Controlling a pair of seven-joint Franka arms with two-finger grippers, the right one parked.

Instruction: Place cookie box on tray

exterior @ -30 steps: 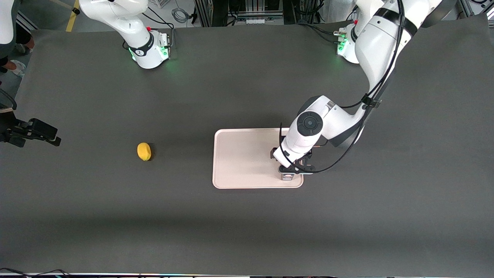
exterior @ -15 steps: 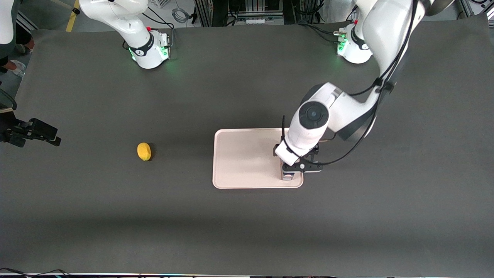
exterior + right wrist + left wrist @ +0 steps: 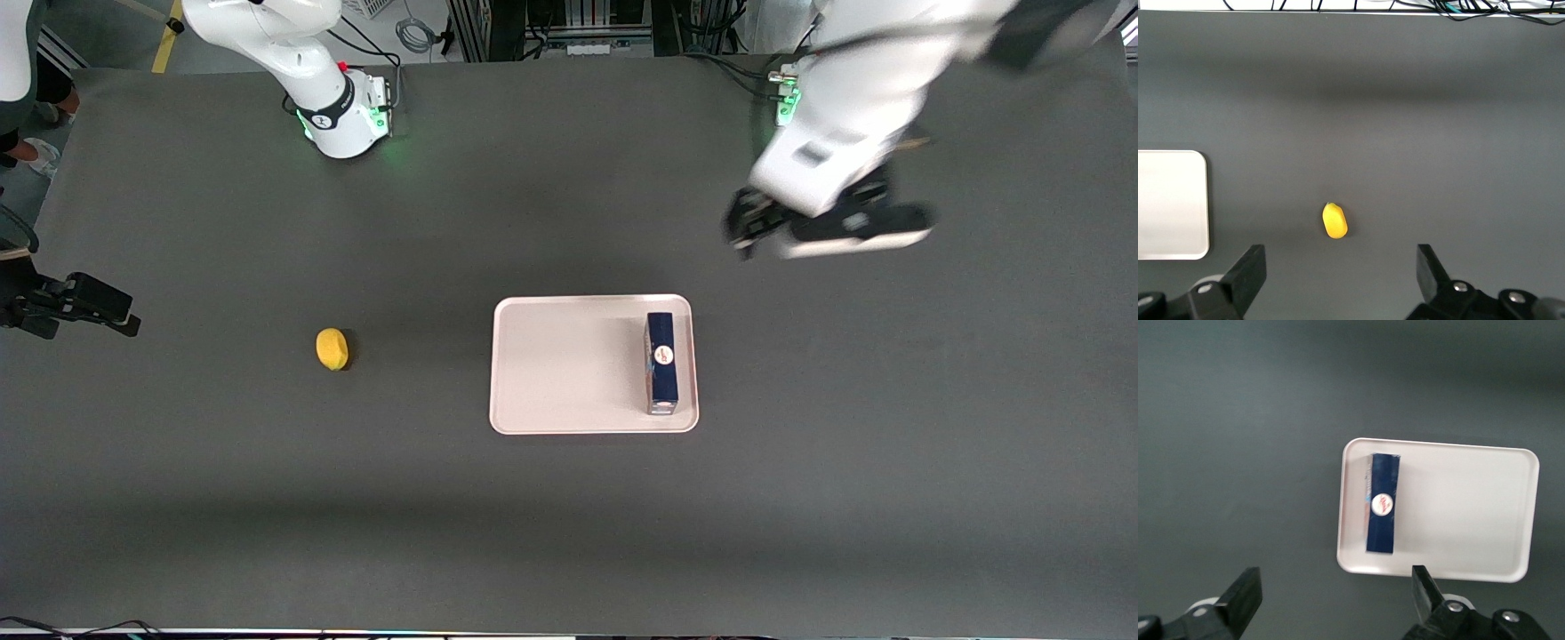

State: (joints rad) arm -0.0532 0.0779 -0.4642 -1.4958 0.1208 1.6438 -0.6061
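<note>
The cookie box [image 3: 661,363], a dark-blue carton with a white-red oval logo, stands on a narrow side on the pale pinkish-white tray [image 3: 569,364], close to the tray's rim at the working arm's end. It also shows in the left wrist view [image 3: 1382,503] on the tray [image 3: 1465,513]. My left gripper [image 3: 756,227] is raised above the bare table, farther from the front camera than the tray and well clear of the box. In the left wrist view the gripper [image 3: 1335,593] is open and empty, with the mat between its fingers.
A small yellow rounded lump [image 3: 332,348] lies on the dark mat toward the parked arm's end of the table, also in the right wrist view [image 3: 1334,221]. A black device [image 3: 76,302] sits at that end's edge.
The gripper has let go of the cookie box, lifted off the tray and swung back toward the working arm's base. The box stays on the tray.
</note>
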